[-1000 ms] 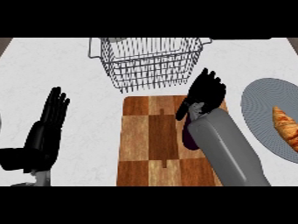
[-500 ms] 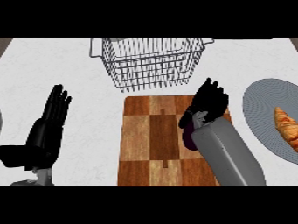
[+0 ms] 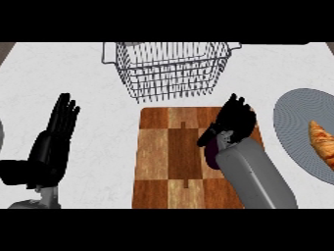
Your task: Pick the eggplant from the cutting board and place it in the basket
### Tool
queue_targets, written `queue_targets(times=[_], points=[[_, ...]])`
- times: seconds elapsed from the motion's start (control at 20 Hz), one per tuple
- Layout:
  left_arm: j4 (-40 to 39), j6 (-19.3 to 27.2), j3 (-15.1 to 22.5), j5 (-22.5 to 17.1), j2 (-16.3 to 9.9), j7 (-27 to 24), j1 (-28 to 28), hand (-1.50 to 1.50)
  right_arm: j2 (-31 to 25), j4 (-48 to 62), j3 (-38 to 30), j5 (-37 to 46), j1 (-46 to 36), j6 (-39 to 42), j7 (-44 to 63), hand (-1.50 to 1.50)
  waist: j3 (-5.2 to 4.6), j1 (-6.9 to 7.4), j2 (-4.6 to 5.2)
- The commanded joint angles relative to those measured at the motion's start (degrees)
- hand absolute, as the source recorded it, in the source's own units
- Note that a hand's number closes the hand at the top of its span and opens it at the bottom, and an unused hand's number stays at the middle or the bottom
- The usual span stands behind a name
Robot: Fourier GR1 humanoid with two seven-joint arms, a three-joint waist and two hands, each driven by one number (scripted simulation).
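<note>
I see my right hand [image 3: 232, 122] low over the cutting board [image 3: 173, 162], fingers curling around the purple eggplant [image 3: 211, 153] lying there. My left hand [image 3: 52, 142] rests open at the left. Farther off, the wire basket [image 3: 171, 68] stands.

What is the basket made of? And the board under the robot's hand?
The basket looks like thin metal wire: you can see the counter through its open grid. The cutting board looks like wood, in light and dark brown blocks with grain lines, and a smooth finish. Neither can be known for sure from looks alone.
</note>
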State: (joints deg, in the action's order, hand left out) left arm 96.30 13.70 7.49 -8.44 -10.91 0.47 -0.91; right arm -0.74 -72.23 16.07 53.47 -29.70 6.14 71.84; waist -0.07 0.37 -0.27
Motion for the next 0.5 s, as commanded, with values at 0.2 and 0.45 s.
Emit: queue_targets(times=[0.2,0.45], points=[[1.54,0.27,0.67,0.86,0.72,1.26,-0.21,0.00,0.71,1.13,3.67,-0.41,1.02,-2.57,13.40,-1.50,0.04,0.33,0.15],[1.25,-1.43,-0.67,-0.35,0.18,-0.44,0.94,0.00,0.71,1.35,2.93,-0.37,2.81,-3.09,13.40,-1.50,0.05,0.19,0.17]])
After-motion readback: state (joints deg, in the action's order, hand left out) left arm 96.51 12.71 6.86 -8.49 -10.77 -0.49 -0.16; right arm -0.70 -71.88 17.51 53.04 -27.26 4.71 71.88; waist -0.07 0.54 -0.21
